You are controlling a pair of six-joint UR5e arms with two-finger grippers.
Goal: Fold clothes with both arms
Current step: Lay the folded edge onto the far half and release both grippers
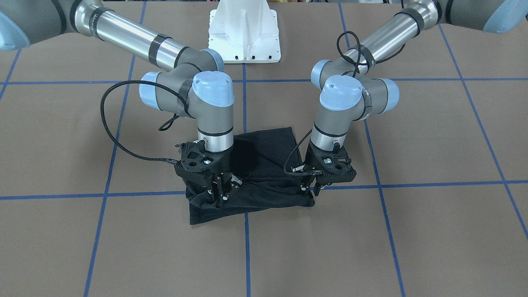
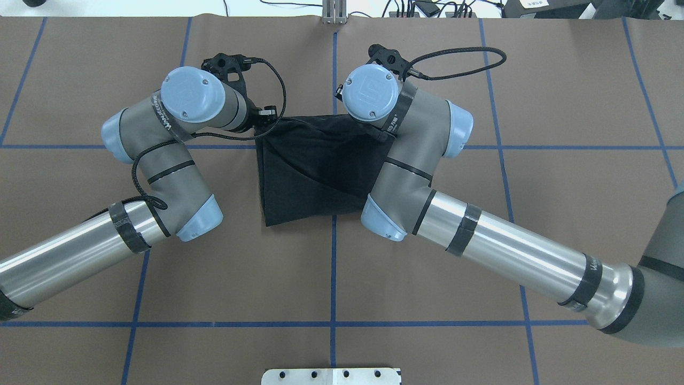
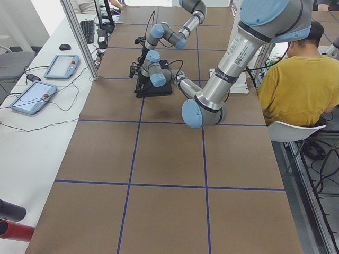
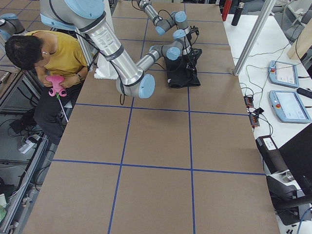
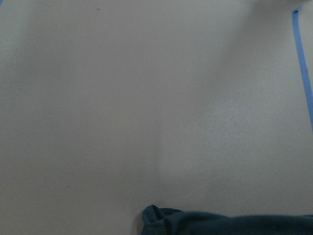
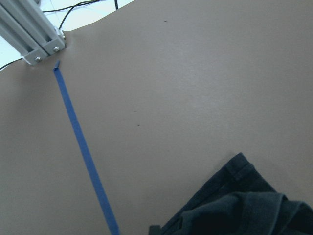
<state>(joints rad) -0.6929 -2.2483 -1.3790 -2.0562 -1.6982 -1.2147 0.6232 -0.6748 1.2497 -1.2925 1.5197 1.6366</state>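
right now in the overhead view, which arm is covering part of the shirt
The right arm: its wrist and elbow sit over one side of the T-shirt, while the left arm lies beside it, off the cloth.

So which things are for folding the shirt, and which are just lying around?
For the job:
black T-shirt
left gripper
right gripper

Just lying about:
white mounting base
tablets
keyboard
mouse
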